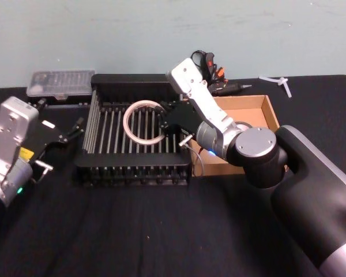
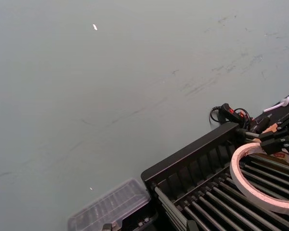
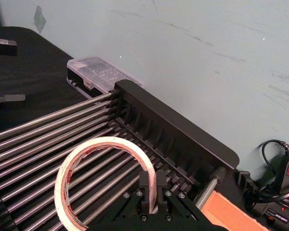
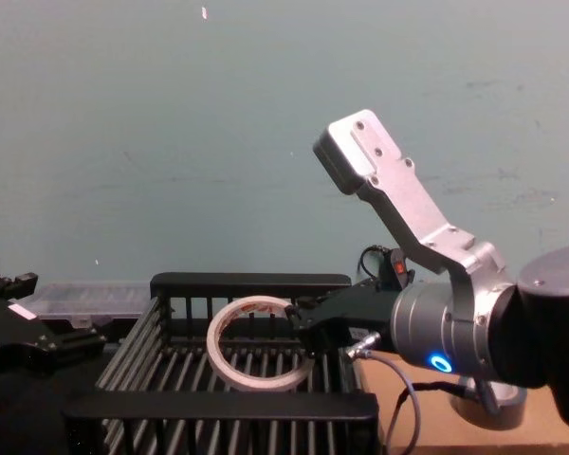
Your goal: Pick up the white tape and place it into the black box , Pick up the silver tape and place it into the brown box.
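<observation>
The white tape (image 1: pixel 143 122) is a thin ring with red print, held tilted over the barred floor of the black box (image 1: pixel 132 173). My right gripper (image 3: pixel 152 192) is shut on the ring's rim, reaching in over the crate's right side, also seen as my right gripper (image 4: pixel 299 332). The brown box (image 1: pixel 259 107) sits right of the crate, mostly covered by my right arm. A grey roll that looks like the silver tape (image 4: pixel 496 406) rests in it under the arm, largely hidden. My left gripper (image 1: pixel 60 147) stands open left of the crate.
A clear plastic case (image 1: pixel 60 83) lies behind the crate's left corner. Black tools with orange parts and cables (image 1: pixel 210 69) sit behind the brown box, with a white piece (image 1: pixel 277 81) farther right. The wall stands close behind; black tabletop stretches in front.
</observation>
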Robot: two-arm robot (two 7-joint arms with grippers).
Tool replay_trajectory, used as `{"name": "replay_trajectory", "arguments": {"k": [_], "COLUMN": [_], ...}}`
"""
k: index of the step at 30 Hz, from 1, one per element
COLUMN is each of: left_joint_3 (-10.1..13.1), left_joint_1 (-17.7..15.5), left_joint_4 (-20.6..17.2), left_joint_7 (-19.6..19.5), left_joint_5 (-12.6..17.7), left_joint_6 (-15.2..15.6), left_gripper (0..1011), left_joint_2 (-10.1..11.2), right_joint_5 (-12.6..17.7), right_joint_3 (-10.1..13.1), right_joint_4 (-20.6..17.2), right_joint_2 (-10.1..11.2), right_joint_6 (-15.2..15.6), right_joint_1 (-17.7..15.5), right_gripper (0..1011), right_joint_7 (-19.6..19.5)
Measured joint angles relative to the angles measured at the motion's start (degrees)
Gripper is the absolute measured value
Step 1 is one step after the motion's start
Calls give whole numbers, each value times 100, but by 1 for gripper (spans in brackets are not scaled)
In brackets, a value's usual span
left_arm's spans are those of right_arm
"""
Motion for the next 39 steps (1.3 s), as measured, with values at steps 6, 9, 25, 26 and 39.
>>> {"name": "replay_trajectory", "arguments": {"k": [6, 9, 25, 26, 39], "left_joint_3": [0, 0, 0, 0, 0], "left_joint_1": [0, 0, 0, 0, 0], "left_joint_4": [0, 0, 0, 0, 0], "left_joint_7": [0, 0, 0, 0, 0], "left_joint_5": [0, 0, 0, 0, 0], "left_joint_6": [0, 0, 0, 0, 0], "left_gripper": [1001, 1001, 1001, 1001, 1001], "left_joint_2": [0, 0, 0, 0, 0], "right_joint_5": [8, 12, 33, 33, 41], "right_joint_3": [-1, -2, -3, -2, -2], "right_joint_4": [-8, -14, -27, -28, -31], "right_joint_2": [8, 11, 19, 20, 21], "right_joint_6": [4, 4, 9, 9, 9], "right_joint_1": [0, 0, -6, -7, -9], "right_gripper": [92, 101, 586, 606, 980], "right_joint_7": [4, 6, 10, 10, 10]}}
